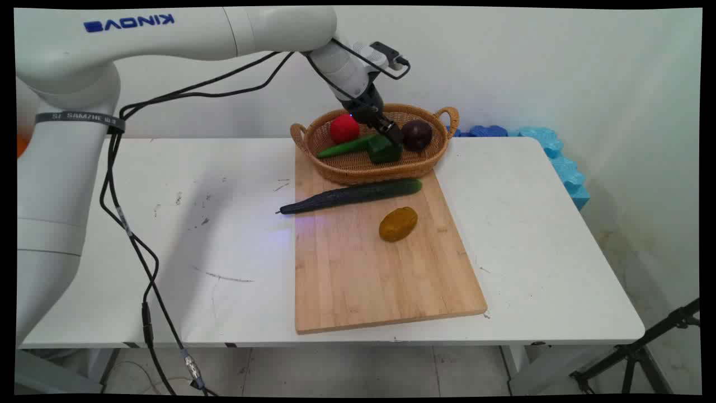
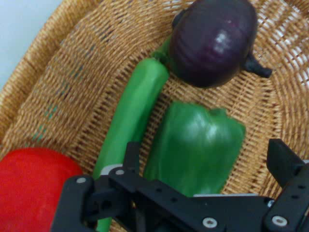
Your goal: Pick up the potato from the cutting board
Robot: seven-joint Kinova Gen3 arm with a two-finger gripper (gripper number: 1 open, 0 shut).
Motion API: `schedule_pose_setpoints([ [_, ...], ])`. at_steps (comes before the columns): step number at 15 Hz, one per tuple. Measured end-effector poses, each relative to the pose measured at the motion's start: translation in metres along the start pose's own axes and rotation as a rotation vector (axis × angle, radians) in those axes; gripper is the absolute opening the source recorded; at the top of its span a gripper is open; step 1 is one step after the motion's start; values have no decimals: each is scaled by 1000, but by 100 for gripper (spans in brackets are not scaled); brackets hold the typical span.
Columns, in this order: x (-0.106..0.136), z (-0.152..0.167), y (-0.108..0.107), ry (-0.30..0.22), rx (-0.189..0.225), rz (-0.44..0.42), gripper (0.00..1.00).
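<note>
My gripper (image 1: 394, 137) reaches down into a wicker basket (image 1: 358, 170) at the table's back. In the hand view the gripper (image 2: 207, 159) is open, its two fingers straddling a green bell pepper (image 2: 198, 145) with a gap on the right side. The pepper (image 1: 383, 150) lies in the basket's middle. Beside it lies a long light-green vegetable (image 2: 133, 111), with a dark purple onion (image 2: 212, 41) beyond and a red round fruit (image 2: 34, 188) on the other side. The basket's weave (image 2: 63, 82) shows all around them.
A wooden cutting board (image 1: 380, 280) lies in front of the basket, partly under it. On it rest a dark green cucumber (image 1: 352, 196), its tip overhanging to the left, and a yellow-brown potato (image 1: 398, 224). Blue foam (image 1: 559, 162) lines the table's far right edge.
</note>
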Motion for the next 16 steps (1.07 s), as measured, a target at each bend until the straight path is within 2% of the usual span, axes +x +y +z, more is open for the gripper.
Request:
schedule_pose_setpoints([
  [4, 8, -19, 11, 40, -18, 0, 100],
  [9, 12, -74, 33, 96, -58, -21, 100],
  [12, 0, -100, 47, 101, -83, -26, 100],
  [16, -27, -121, 67, 80, -115, -9, 100],
])
